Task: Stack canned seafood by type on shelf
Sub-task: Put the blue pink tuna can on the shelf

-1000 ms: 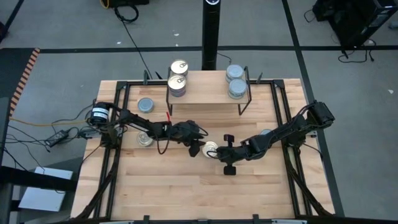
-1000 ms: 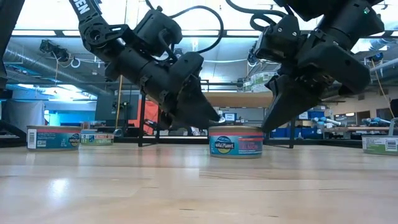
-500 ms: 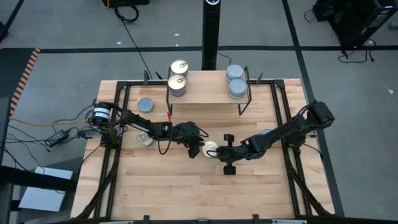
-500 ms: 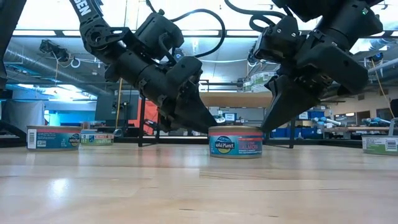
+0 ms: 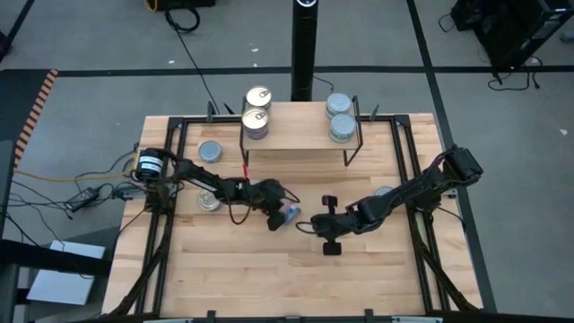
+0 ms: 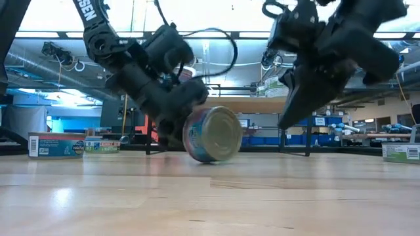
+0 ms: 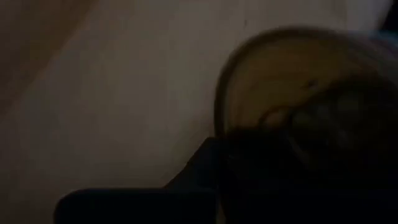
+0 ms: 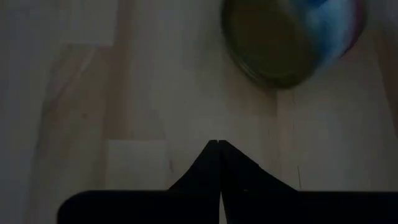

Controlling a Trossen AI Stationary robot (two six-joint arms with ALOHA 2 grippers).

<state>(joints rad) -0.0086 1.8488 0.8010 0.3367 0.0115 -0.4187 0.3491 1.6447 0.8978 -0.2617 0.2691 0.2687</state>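
Observation:
One tin of canned seafood (image 5: 292, 213) with a blue label stands tipped up on its rim (image 6: 213, 134) mid-table, its gold face (image 8: 273, 43) turned toward the near right. My left gripper (image 5: 276, 217) is shut just left of it and low over the wood (image 6: 178, 134). To the tin's right, my right gripper (image 5: 312, 224) hangs shut and clear of it (image 6: 287, 121). The shelf (image 5: 300, 142) at the far side carries two gold-topped tins (image 5: 256, 121) on its left and two blue-grey ones (image 5: 341, 126) on its right. My left gripper's shut fingers slant down from the table's left and meet the tin on the round face (image 7: 292, 87) turned toward them. The tin hides the exact spot in the low view. The tin leans tilted, with only its lower rim (image 6: 205, 159) on the table.
Loose tins lie on the table at the left (image 5: 210, 151) (image 5: 208, 202) and at the right under my right arm (image 5: 384, 192). The shelf's black legs (image 5: 352, 154) stand just beyond the grippers. The near half of the tabletop (image 5: 287, 278) shows bare wood.
My left gripper has sunk toward the table and shut. The tin, which lay flat between the two grippers, has tipped up onto its rim and shifted a little toward the table's left.

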